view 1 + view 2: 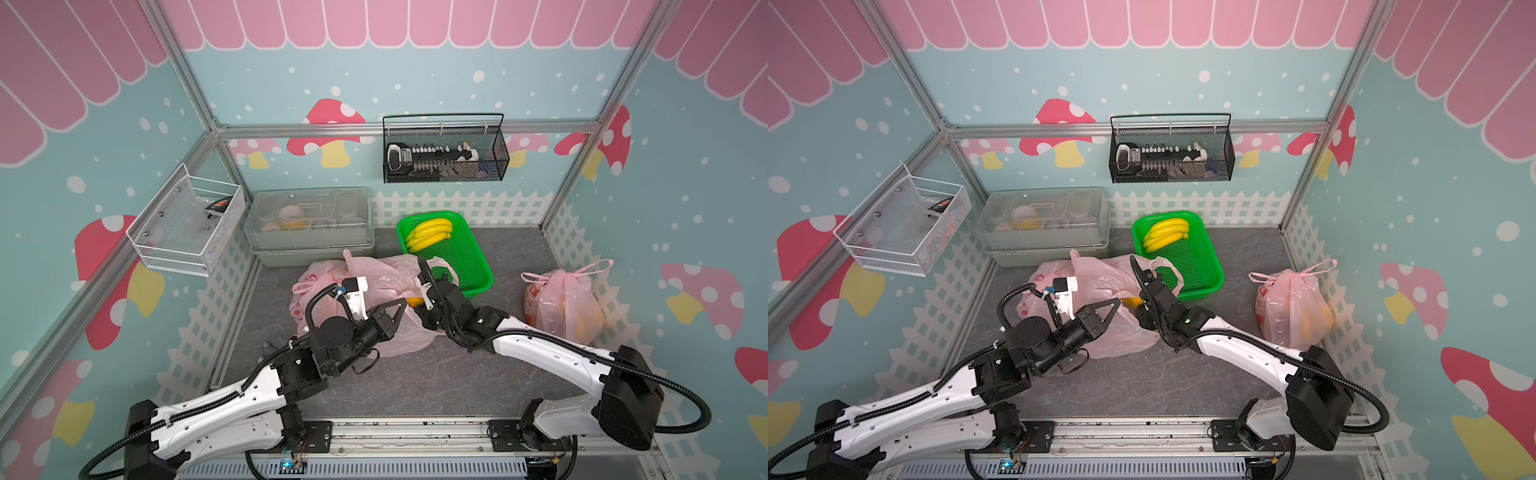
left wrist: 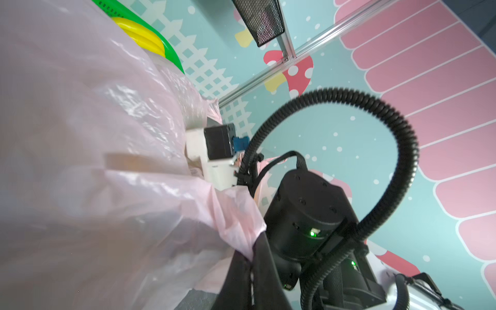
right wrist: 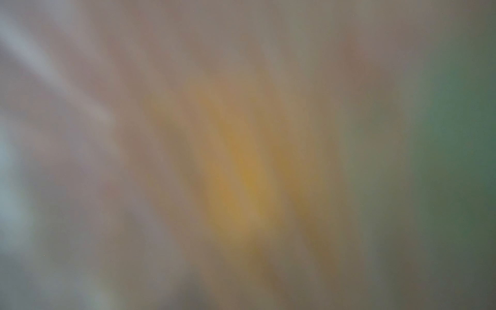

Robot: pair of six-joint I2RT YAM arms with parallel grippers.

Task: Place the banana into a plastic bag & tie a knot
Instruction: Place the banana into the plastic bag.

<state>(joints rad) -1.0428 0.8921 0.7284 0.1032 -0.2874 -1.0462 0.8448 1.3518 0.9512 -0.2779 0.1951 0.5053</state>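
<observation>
The left fingers [image 1: 402, 302] are closed, pinching a fold of the pink bag [image 1: 386, 276], which hangs from them. The left wrist view shows the plastic bunched at them. 1 banana [image 1: 413, 301] shows only as a yellow end at the bag's mouth, between the 2 sets of fingers and just beside the right fingers [image 1: 424, 272]. I cannot tell whether those grip it. The right wrist view is a yellow blur.

Top views: bright, even | right wrist: wholly blurred, perhaps covered
</observation>
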